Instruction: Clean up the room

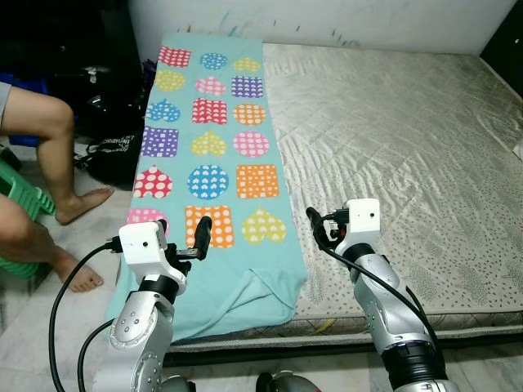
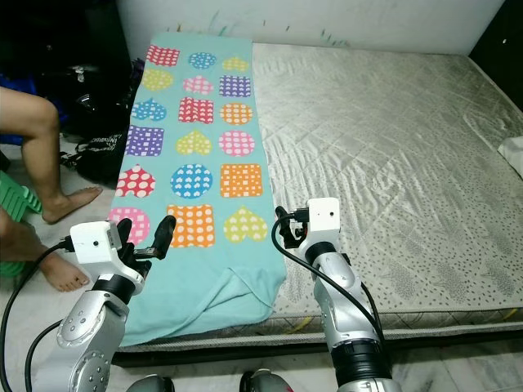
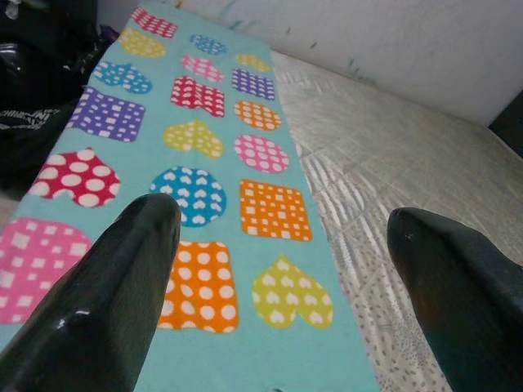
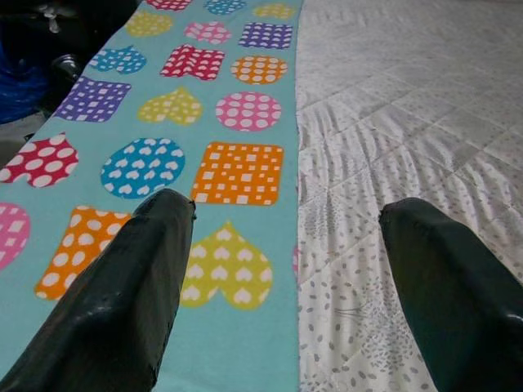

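Note:
A teal blanket (image 1: 208,147) printed with coloured hearts, circles and squares lies flat along the left side of a bare grey quilted mattress (image 1: 392,131). Its near corner (image 1: 261,298) is folded over and hangs off the mattress's front edge. My left gripper (image 1: 181,233) hovers open over the blanket's near left end, and in the left wrist view its fingers (image 3: 122,269) frame the orange and yellow patches. My right gripper (image 1: 327,229) is open above the blanket's right edge where it meets the mattress, with nothing between its fingers (image 4: 139,278).
A person's bare legs (image 1: 41,131) and feet are on the floor at the left, beside a green stool (image 1: 20,196). Black bags (image 1: 114,151) lie against the mattress's left side. A white cloth (image 2: 513,155) is at the far right edge. A white wall (image 1: 327,16) runs behind.

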`<state>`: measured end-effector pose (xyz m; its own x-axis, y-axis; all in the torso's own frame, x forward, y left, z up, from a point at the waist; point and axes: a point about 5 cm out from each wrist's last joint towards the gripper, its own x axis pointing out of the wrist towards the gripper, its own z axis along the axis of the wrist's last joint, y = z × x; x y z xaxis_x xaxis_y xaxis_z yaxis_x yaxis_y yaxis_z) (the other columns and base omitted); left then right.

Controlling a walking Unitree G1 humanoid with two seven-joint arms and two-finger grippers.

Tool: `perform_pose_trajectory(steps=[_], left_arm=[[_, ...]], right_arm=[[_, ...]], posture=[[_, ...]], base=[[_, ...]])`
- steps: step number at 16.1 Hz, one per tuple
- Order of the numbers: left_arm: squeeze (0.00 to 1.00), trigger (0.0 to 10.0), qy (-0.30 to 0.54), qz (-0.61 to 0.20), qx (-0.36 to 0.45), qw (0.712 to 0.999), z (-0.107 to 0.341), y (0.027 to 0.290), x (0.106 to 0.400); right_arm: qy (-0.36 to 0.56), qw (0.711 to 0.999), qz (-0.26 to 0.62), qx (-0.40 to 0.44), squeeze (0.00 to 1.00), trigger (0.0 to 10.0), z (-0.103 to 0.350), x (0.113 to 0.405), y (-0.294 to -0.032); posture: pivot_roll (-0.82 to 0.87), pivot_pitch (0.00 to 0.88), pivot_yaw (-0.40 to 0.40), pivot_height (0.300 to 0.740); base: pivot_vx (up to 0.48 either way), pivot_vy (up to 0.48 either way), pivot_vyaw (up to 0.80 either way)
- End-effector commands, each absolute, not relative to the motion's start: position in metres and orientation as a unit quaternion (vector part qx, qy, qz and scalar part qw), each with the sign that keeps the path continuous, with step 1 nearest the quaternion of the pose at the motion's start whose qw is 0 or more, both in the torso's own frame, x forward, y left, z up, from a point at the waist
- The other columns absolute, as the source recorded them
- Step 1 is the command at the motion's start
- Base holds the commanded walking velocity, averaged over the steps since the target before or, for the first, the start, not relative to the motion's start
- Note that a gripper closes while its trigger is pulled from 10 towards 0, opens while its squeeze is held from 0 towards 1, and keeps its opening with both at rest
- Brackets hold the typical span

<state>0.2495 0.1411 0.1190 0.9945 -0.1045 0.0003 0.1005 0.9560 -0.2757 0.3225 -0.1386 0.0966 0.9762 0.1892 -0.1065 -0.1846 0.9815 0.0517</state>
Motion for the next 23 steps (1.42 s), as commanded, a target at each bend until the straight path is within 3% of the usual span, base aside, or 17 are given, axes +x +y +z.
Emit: perform_pose_trajectory(steps=[1,14,23], left_arm=[[0.00,10.0,0.007,-0.052,-0.139,0.989,0.1211,0.1407,0.2487],[0.00,10.0,0.007,-0.053,-0.137,0.989,0.1205,0.1390,0.2502],[0.00,10.0,-0.002,-0.052,-0.133,0.990,0.1229,0.1402,0.2507]], right_arm=[[0.059,0.993,0.096,0.020,0.00,10.0,0.0952,0.3213,-0.1398],[0.057,0.993,0.102,0.019,0.00,10.0,0.0951,0.3215,-0.1396],[0.057,0.992,0.110,0.019,0.00,10.0,0.0935,0.3221,-0.1367]], posture=[[0.04,0.181,-0.088,0.701],[0.04,0.175,-0.094,0.580],[0.04,0.169,-0.093,0.576]], base=[[0.000,0.000,0.00],[0.000,0.000,0.00],[0.000,0.000,0.00]])
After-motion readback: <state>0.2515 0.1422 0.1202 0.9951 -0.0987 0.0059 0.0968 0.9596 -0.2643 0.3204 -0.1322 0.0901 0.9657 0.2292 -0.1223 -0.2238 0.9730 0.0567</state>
